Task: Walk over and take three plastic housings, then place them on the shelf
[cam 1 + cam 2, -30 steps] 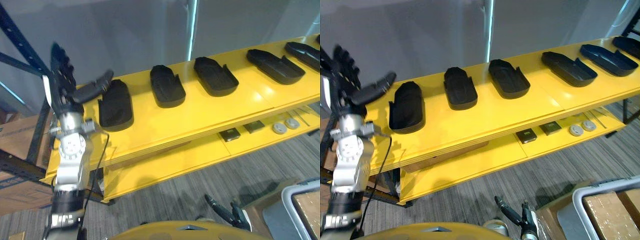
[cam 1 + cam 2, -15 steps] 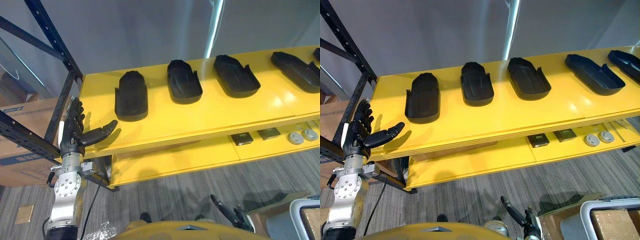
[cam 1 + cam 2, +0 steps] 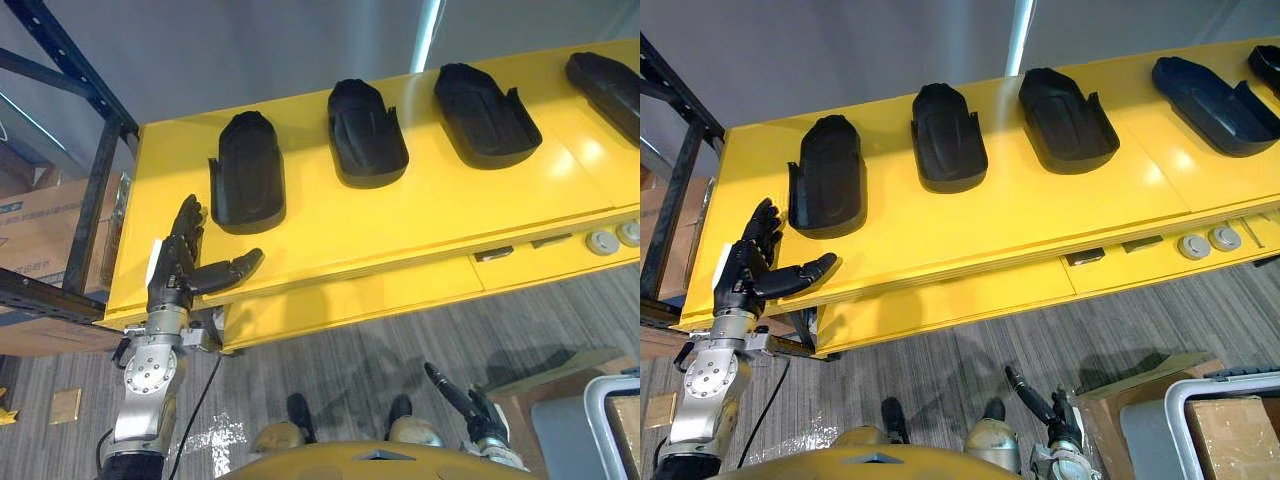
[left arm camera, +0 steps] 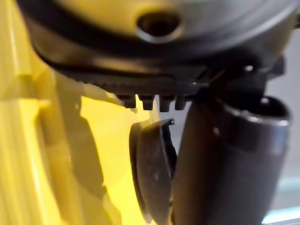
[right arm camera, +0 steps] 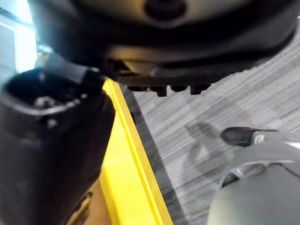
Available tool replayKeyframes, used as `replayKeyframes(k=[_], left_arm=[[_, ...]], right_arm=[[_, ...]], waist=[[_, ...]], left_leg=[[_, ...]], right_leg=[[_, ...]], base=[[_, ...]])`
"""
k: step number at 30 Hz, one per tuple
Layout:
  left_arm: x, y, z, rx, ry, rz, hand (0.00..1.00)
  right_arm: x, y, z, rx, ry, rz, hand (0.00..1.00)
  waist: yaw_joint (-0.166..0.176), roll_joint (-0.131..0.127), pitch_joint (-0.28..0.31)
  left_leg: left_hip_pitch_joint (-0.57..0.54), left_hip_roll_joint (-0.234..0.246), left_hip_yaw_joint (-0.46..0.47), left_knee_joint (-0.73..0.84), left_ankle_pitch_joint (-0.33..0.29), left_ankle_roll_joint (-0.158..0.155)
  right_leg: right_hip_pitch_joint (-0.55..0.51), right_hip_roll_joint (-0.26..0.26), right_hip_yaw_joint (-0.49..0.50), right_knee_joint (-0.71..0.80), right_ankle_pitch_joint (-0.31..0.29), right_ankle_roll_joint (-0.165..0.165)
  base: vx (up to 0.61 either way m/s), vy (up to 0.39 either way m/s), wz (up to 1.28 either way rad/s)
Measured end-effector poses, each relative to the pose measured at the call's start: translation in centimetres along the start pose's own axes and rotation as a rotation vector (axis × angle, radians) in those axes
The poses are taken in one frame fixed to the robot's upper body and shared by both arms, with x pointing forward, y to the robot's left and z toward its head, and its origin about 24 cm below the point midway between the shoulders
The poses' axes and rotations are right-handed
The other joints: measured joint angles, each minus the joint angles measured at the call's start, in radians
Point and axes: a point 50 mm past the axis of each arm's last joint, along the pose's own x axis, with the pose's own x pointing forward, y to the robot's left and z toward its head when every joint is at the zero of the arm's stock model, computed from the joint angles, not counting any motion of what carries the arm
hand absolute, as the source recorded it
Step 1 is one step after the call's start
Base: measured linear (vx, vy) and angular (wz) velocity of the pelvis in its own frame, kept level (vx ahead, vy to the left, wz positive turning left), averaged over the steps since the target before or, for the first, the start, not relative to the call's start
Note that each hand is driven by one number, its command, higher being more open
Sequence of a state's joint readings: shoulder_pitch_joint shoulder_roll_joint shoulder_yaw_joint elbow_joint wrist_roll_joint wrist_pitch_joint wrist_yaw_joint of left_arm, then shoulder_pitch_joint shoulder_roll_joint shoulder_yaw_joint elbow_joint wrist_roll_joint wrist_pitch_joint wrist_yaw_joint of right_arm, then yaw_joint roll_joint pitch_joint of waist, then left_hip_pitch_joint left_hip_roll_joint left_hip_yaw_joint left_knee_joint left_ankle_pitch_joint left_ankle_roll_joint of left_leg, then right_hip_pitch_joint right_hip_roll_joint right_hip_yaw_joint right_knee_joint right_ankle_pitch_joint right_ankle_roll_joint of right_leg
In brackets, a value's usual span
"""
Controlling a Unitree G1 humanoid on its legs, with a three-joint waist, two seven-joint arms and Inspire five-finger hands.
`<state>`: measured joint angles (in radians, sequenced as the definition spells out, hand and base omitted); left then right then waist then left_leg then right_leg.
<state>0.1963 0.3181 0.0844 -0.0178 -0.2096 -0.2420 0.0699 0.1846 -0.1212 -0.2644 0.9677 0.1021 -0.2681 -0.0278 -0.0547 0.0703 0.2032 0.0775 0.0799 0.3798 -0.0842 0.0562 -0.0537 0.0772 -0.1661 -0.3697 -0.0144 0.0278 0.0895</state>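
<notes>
Several black plastic housings lie in a row on the yellow shelf (image 3: 400, 220): the leftmost housing (image 3: 247, 175), a second housing (image 3: 365, 135), a third housing (image 3: 485, 100) and another housing (image 3: 1210, 90) further right. My left hand (image 3: 185, 265) is open and empty at the shelf's front left edge, fingers straight, thumb spread, just short of the leftmost housing (image 4: 150, 173). My right hand (image 3: 462, 402) hangs low over the floor, open and holding nothing.
A lower yellow shelf carries two grey discs (image 3: 1193, 246) and dark flat parts (image 3: 1085, 257). A black rack upright (image 3: 95, 190) and a cardboard box (image 3: 35, 215) stand left. A grey bin (image 3: 1220, 420) with a carton sits lower right on grey carpet.
The camera has shifted and looks down more steeply. My left hand has dropped from beside the leftmost housing to the shelf's front edge, still open and empty. The housings stay put.
</notes>
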Motion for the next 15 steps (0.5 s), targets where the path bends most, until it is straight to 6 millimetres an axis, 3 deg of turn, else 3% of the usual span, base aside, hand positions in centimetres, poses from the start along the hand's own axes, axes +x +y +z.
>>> replayKeyframes(k=[15], left_arm=[[2.1,0.9,-1.3,0.191,0.018,0.332,1.00]], right_arm=[[-0.6,-0.6,-1.2,-0.007,0.032,-0.022,1.00]], waist=[[-0.031,-0.007,0.002]], left_leg=[[0.018,0.021,0.053,-0.001,0.000,-0.008]], right_leg=[[-0.026,0.012,0.048,0.027,-0.002,-0.004]], base=[[-0.03,-0.007,-0.10]])
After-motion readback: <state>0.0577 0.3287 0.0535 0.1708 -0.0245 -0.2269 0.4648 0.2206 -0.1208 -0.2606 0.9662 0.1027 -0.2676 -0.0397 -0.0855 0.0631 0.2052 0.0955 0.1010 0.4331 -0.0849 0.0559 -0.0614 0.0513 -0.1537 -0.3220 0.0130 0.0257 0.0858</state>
